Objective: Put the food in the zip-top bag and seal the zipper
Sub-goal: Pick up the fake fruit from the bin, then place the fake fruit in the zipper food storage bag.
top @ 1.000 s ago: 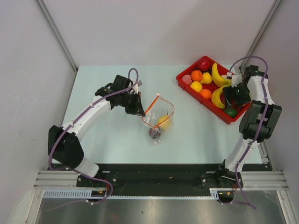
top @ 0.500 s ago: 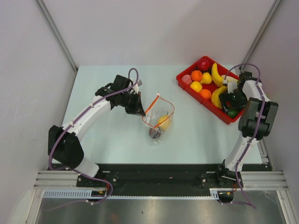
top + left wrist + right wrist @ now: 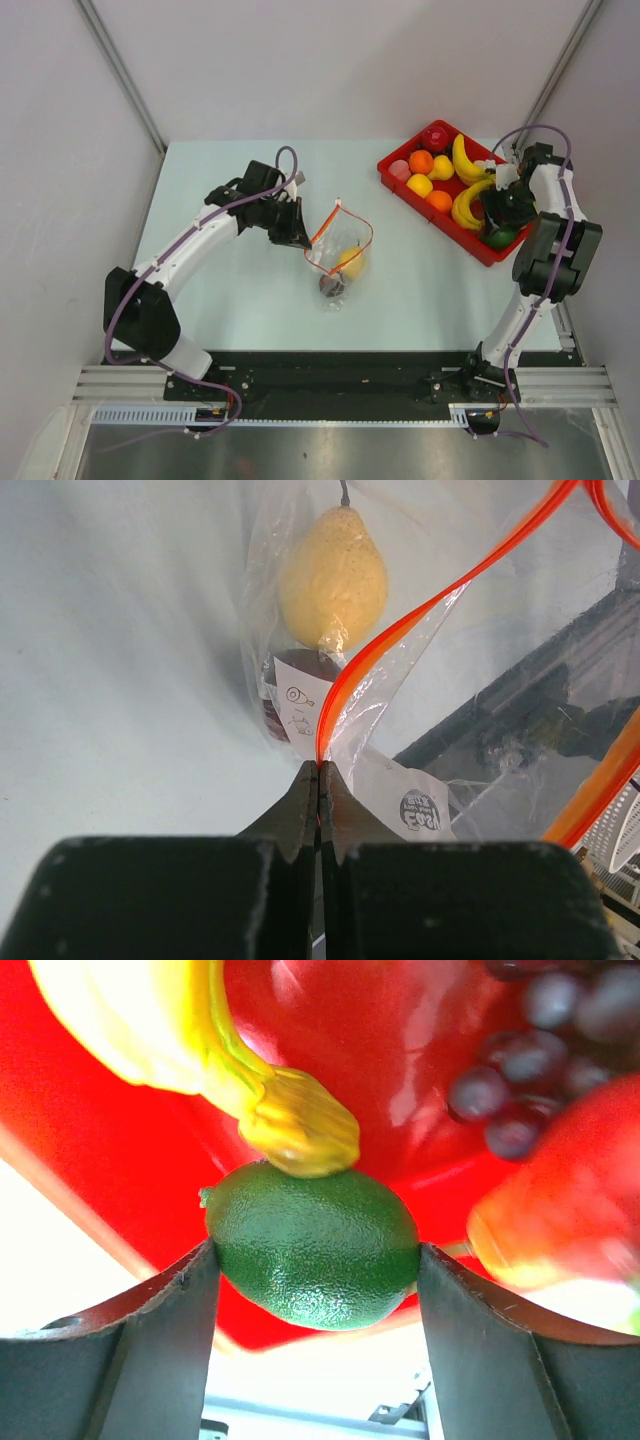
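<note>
Zip-top bag, clear crinkly plastic: mid-table; yellow pear and dark purple fruit contained.
Left gripper: clamped on orange-red zipper.
Right gripper: closed around green lime, inside red rectangular plastic tray.

Out of my sight
The banana runs off my right-wrist view's top edge; the grapes blur; a label half hides the zip-top bag's dark fruit.

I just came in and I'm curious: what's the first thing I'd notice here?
Probably the red tray at the table's far right, piled with bright toy fruit, where the right fingers grip a green lime. In the middle lies a clear bag holding a yellow pear, its orange-red zipper pinched by the left fingers.
</note>
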`<act>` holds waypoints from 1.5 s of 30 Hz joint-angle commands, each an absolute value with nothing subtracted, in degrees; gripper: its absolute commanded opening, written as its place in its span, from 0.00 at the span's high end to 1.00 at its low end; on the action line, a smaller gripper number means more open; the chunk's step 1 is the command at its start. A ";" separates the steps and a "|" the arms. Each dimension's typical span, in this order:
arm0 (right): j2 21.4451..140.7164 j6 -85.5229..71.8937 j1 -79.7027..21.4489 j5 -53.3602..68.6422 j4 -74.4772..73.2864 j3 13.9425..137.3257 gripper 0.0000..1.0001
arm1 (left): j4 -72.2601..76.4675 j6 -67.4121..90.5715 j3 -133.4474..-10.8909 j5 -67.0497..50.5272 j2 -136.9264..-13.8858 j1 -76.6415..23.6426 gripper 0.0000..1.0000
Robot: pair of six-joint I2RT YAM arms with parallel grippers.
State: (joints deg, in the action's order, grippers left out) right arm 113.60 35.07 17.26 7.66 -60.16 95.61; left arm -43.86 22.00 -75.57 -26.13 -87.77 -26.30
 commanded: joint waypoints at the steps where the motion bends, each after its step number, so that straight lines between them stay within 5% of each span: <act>1: 106.27 36.03 18.02 9.93 -64.42 101.42 0.46 | -42.80 21.09 -77.70 -27.33 -87.54 -26.63 1.00; 9: 102.05 33.32 14.34 21.84 -70.13 111.16 0.46 | -42.19 21.36 -77.70 -27.60 -87.71 -26.72 1.00; 16: 94.06 26.55 -1.73 37.70 -67.60 115.76 0.43 | -42.28 21.27 -77.96 -28.12 -87.98 -26.72 1.00; 28: 87.27 28.12 -38.57 25.59 -51.24 104.16 0.41 | -42.54 21.09 -78.22 -28.65 -87.10 -26.72 1.00; 31: 88.50 30.40 -41.04 21.37 -50.36 100.21 0.39 | -42.89 20.74 -78.40 -28.13 -86.92 -26.72 1.00; 37: 89.04 30.06 -41.57 14.60 -48.26 97.91 0.01 | -42.80 20.57 -77.87 -27.86 -85.87 -26.72 1.00; 41: 87.19 25.24 -36.76 16.32 -46.32 100.80 0.00 | -42.80 20.39 -77.43 -27.69 -85.26 -26.72 1.00; 45: 87.54 16.19 -21.83 26.00 -46.23 102.31 0.00 | -42.98 19.78 -77.17 -27.34 -84.64 -26.72 1.00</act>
